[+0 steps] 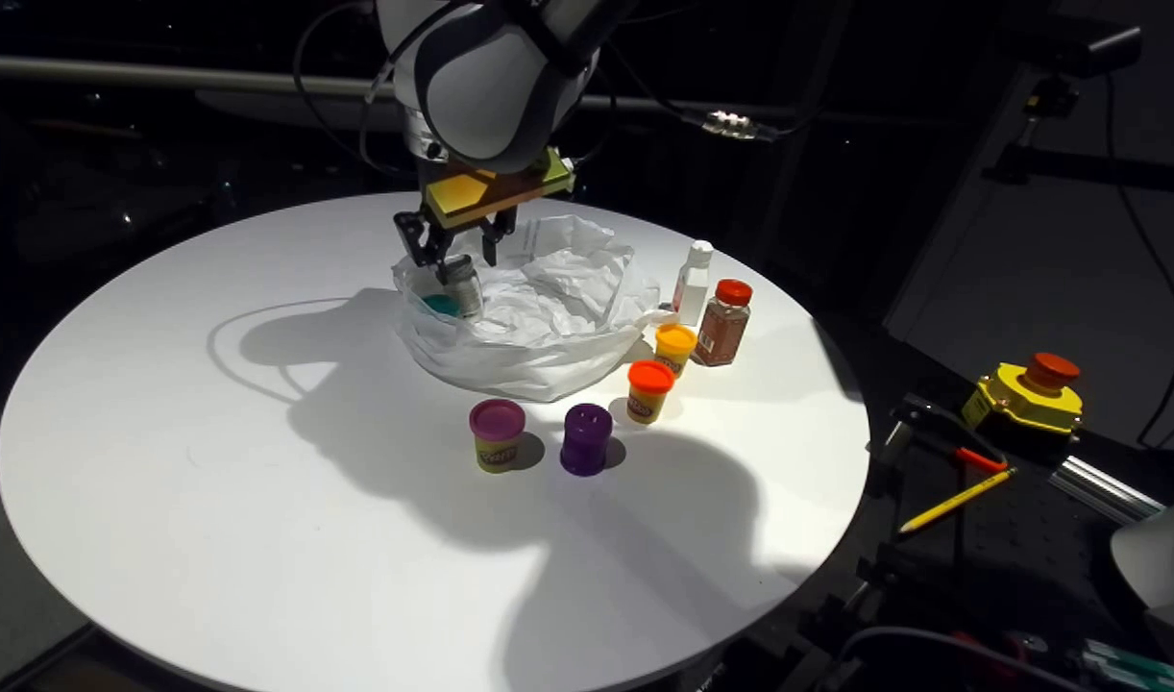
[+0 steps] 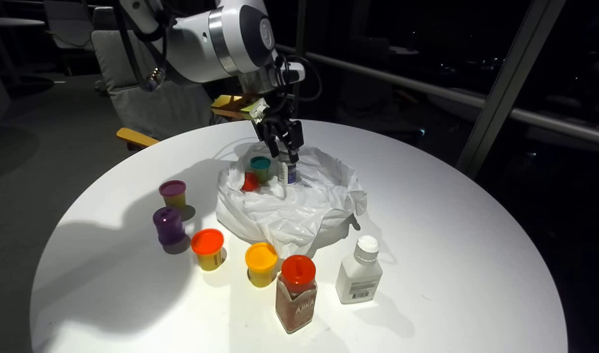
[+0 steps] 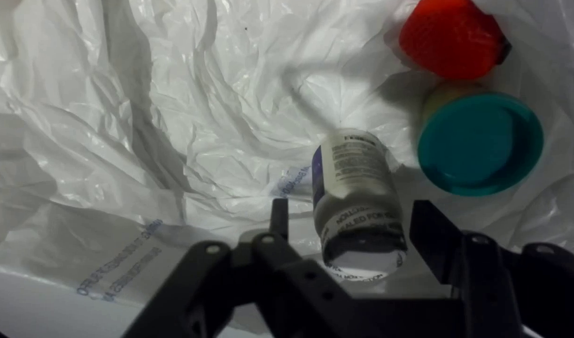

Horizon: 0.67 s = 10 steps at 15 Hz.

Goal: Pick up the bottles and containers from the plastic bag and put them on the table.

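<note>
- White with dark grey casing, the arm (image 2: 196, 49) reached out over the round table (image 1: 212, 500), its forearm slanting slightly down and its wrist bent so that everything beneath it pointed toward the tabletop.
- Just below the wrist, next to a gold-coloured box (image 1: 499, 187), the black gripper (image 3: 348, 218) hung over one side of the plastic bag (image 1: 539, 370), fingertips aimed downward.
- Its jaws stood apart around the grey-white bottle (image 3: 357, 188), one finger to each side of the cap; the wrist view showed a clear gap on one side and a narrow one on the other.
- That bottle stood roughly upright inside the bag, just beside a teal-lidded tub (image 3: 479, 141), with a red object (image 3: 451, 40) near the tub.
- Outside the bag, upright on the table, were a pink-lidded tub (image 1: 498, 437), a purple jar (image 1: 585, 442), a red-orange-lidded tub (image 1: 649, 392), a yellow-lidded tub (image 1: 675, 348), a red-capped brown jar (image 1: 722, 332) and a white bottle (image 1: 691, 288).
</note>
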Motion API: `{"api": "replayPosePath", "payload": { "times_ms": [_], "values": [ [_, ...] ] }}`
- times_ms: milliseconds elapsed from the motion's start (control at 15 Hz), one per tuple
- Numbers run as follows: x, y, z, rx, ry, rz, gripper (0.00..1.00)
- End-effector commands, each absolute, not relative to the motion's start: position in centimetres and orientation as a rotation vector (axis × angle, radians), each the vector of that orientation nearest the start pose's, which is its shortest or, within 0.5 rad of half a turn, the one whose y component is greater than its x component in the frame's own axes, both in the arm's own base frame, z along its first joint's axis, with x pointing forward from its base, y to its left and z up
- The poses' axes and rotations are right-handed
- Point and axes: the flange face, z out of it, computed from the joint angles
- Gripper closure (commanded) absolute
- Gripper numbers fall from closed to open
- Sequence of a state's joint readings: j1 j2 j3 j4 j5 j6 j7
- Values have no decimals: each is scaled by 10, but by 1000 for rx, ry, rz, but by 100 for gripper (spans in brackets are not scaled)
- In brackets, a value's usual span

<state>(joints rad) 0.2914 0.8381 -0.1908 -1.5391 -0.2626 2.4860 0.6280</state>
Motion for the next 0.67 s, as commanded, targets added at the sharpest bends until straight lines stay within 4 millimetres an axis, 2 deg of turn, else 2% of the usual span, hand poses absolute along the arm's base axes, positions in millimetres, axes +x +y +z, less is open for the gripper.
{"api": "replayPosePath", "payload": {
  "times_ms": [0, 200, 400, 600],
  "values": [
    [723, 94, 175, -3337, 458, -357, 60],
    [726, 96, 175, -3350, 458, -365, 81],
    [722, 102, 178, -3361, 463, -344, 81],
    [707, 121, 197, -3380, 456, -356, 81]
  ]
}}
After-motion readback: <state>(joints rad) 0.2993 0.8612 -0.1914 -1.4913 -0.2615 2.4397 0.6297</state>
